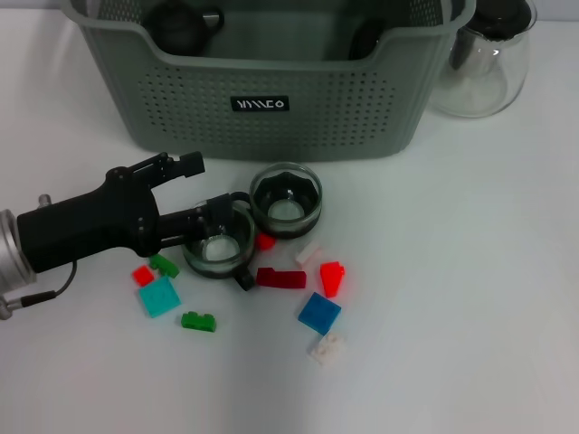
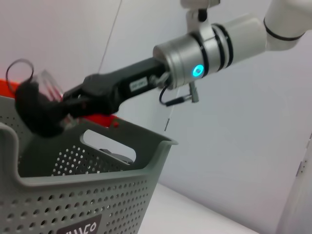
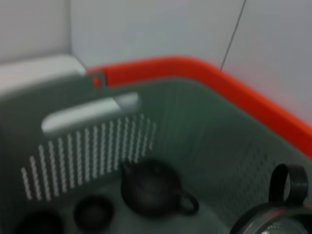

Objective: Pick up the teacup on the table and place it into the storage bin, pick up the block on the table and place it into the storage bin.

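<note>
Two glass teacups stand in front of the grey-green storage bin [image 1: 271, 136]: one [image 1: 220, 246] nearer me and one [image 1: 286, 199] beside it. My left gripper [image 1: 206, 186] comes in from the left and is open, its lower finger [image 1: 217, 210] over the nearer cup's rim. Several blocks lie around the cups, among them a red one [image 1: 280, 278], a blue one [image 1: 319, 312] and a green one [image 1: 198, 321]. Above the bin [image 2: 73, 195], my right gripper [image 2: 36, 114] is shut on another glass teacup [image 2: 48, 80] with a black ring handle [image 3: 287, 183].
A clear glass pitcher [image 1: 484, 63] stands right of the bin. Inside the bin [image 3: 195, 136] are a black teapot [image 3: 151, 190] and small black cups [image 3: 93, 212]. An orange rim [image 3: 204, 73] runs behind the bin. Bare white table lies to the right.
</note>
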`<state>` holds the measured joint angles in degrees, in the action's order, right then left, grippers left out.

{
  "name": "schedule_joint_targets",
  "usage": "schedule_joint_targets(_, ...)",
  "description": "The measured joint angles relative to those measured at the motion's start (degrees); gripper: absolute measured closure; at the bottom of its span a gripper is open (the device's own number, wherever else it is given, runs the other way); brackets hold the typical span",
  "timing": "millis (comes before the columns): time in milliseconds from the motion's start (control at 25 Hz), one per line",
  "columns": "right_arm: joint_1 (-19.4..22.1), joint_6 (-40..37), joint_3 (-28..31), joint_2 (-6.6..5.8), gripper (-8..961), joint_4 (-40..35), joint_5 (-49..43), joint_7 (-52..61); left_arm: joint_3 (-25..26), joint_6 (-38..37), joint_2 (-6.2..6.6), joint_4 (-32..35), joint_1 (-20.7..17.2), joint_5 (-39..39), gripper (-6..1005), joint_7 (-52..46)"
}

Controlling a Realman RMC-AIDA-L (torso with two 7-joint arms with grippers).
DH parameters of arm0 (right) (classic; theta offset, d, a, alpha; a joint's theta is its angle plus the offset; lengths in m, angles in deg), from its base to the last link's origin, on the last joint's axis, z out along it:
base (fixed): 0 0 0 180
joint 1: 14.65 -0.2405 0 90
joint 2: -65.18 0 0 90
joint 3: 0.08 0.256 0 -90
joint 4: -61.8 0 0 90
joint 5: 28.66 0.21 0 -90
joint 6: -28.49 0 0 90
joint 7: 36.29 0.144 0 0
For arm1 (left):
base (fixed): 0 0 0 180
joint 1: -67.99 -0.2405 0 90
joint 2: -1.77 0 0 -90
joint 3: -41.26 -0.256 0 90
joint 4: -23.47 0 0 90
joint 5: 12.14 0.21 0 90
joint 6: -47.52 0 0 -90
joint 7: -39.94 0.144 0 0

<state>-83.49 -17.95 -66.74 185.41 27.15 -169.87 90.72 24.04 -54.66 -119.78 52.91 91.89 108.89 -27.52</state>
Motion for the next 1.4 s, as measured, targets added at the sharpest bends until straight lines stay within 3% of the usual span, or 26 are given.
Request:
schedule_joint_targets(120,-0.9,2.5,-1.8,-0.04,899,3.1,-0.2,0.3,0.0,0.0,0.06,0.0,0.0,0.0,139,-0.1)
schedule_joint_targets(520,-0.9,2.1,-3.1,-0.11,898,3.5,-7.7,6.1,0.0,0.3,0.01,-0.2,0.0,0.0,140,0.0)
schedule_joint_targets(1400,-0.1,0.3,-3.2,-0.31,898,3.5,-10.0,8.0,0.0,0.3,-0.09,-0.2,-0.4,0.0,140,0.1)
